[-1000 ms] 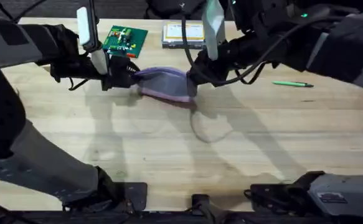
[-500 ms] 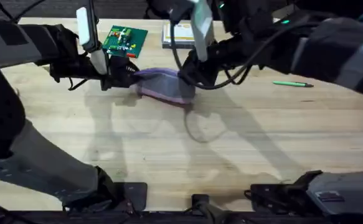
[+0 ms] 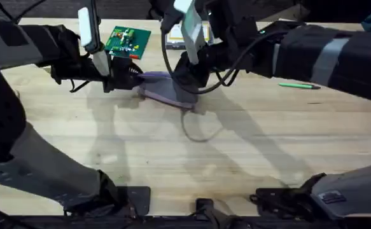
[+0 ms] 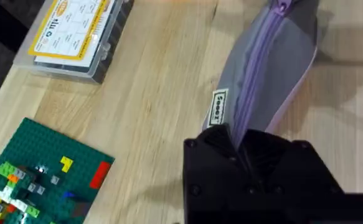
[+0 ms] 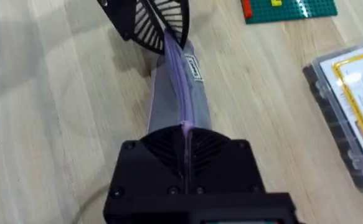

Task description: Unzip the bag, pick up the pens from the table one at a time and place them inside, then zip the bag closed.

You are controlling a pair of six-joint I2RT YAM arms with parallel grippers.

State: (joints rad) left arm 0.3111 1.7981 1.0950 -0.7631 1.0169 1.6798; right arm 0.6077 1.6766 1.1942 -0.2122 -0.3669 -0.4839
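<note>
Left gripper (image 4: 240, 146) and right gripper (image 5: 184, 140) each pinch the bag (image 3: 163, 88); its small white tag (image 4: 219, 107) is unreadable.

A small tag (image 4: 219, 107) on the bag (image 4: 265, 74) and the clear box's yellow label (image 4: 69, 28) carry print too small to read.
</note>
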